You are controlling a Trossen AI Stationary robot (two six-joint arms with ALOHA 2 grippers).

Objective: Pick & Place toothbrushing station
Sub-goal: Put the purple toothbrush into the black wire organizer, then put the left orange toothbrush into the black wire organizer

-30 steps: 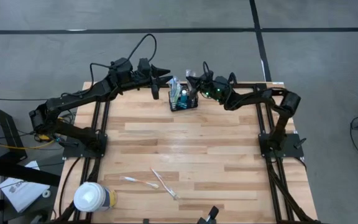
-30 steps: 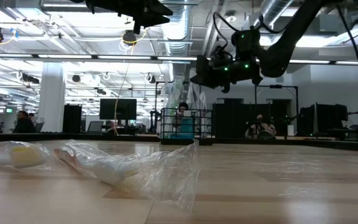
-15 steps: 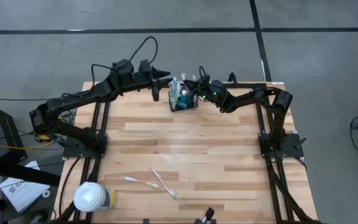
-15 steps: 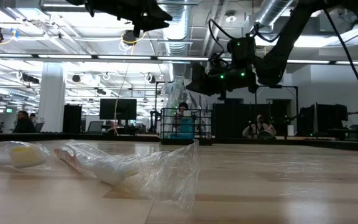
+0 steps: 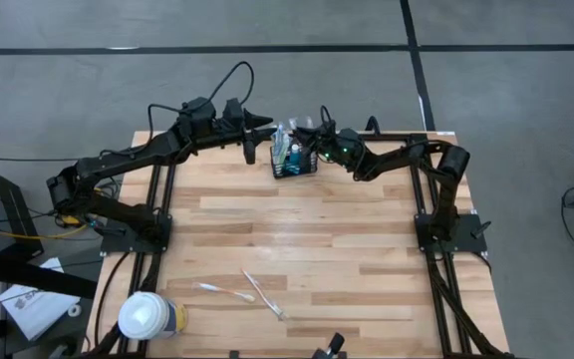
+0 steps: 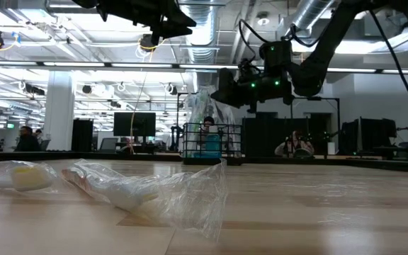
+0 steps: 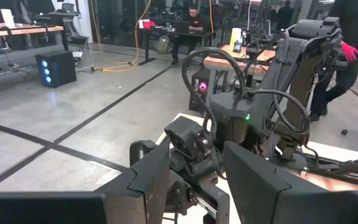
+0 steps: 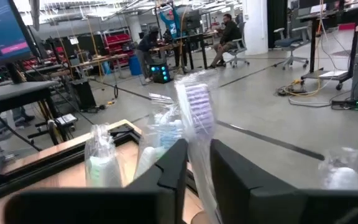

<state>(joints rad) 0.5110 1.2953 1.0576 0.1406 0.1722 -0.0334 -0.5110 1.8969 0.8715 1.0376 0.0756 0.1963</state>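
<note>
Across the wooden table [image 5: 307, 249], the left gripper [image 5: 263, 122] hung with fingers apart and empty just left of the toothbrushing station [image 5: 295, 160], while the right gripper [image 5: 302, 128], over its right rim, narrowly pinched a wrapped toothbrush [image 8: 197, 124], seemingly mid-placement; letting go should follow.

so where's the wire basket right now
In the high view the black wire basket sits at the table's far edge, between the left gripper and the right gripper.
</note>
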